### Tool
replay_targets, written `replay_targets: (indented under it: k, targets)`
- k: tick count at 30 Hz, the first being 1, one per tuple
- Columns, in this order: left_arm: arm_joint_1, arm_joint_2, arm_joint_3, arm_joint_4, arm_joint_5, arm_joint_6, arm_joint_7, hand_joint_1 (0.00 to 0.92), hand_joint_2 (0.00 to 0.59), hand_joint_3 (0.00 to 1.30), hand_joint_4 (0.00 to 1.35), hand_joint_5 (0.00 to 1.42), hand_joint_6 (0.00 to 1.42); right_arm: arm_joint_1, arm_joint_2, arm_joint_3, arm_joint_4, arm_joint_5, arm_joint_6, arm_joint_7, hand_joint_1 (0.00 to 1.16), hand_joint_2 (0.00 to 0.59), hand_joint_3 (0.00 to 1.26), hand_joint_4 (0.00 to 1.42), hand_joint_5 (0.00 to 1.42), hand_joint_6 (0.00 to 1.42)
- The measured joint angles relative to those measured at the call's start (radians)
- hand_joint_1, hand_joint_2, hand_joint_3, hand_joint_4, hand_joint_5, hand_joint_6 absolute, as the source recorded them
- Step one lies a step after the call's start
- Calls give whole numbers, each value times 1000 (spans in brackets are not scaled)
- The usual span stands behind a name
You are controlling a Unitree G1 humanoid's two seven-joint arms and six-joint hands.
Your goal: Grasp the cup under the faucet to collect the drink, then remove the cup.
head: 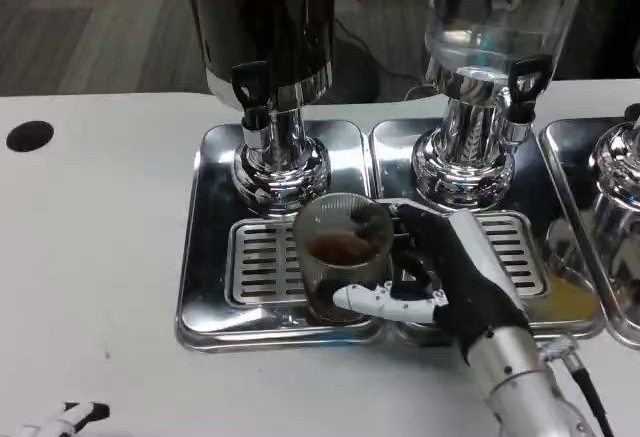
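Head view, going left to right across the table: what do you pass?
Black hole → left hand → dark dispenser → cup → right hand → clear dispenser → third dispenser at the edge.

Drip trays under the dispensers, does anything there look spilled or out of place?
No: just a yellowish reflection shows on the tray under the clear dispenser, right of the grate, not spilled drink. The cup, held by the right robot hand, is in the air over the dark dispenser's tray with brown liquid inside.

Ribbed clear cup [340,257] (brown drink inside) is held above the tray.
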Motion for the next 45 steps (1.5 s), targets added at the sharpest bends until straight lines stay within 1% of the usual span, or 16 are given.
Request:
replay_targets:
  k: [7, 15, 25, 30, 32, 36, 39, 43, 45]
  targets:
    - [-8, 3, -24, -6, 2, 15, -8, 0, 74, 237, 174, 215, 408, 27, -4, -7, -14, 18, -14, 7, 792, 106, 473, 398, 423, 202]
    - [-17, 5, -34, -7, 4, 30, -10, 0, 74, 237, 174, 215, 413, 35, -7, -12, -49, 19, -15, 21, 790, 106, 473, 398, 424, 217]
    - [-29, 8, -39, -7, 4, 41, -10, 0, 74, 237, 174, 219, 415, 36, -9, -20, -67, 22, -17, 37, 789, 105, 486, 412, 424, 219]
    - [-37, 14, -46, -7, 4, 51, -13, 0, 74, 237, 174, 219, 415, 52, -25, -24, -69, 24, -39, 38, 788, 107, 487, 413, 424, 219]
    - [-41, 16, -51, -7, 4, 56, -19, 0, 75, 237, 174, 219, 415, 64, -38, -29, -75, 27, -45, 40, 786, 109, 488, 413, 424, 219]
    - [-49, 18, -58, -7, 4, 68, -22, 0, 76, 237, 174, 219, 416, 84, -46, -43, -86, 38, -56, 47, 780, 110, 488, 413, 424, 219]
    - [-52, 28, -63, -7, 4, 72, -27, 0, 77, 237, 174, 220, 416, 101, -51, -47, -94, 42, -66, 54, 776, 110, 488, 413, 424, 219]
    - [-60, 35, -66, -7, 4, 85, -28, 0, 77, 237, 174, 223, 416, 129, -67, -50, -123, 56, -74, 69, 773, 110, 488, 413, 424, 219]
    - [-65, 37, -68, -7, 4, 90, -29, 0, 77, 237, 174, 225, 416, 146, -78, -53, -137, 59, -94, 74, 772, 110, 488, 413, 424, 219]
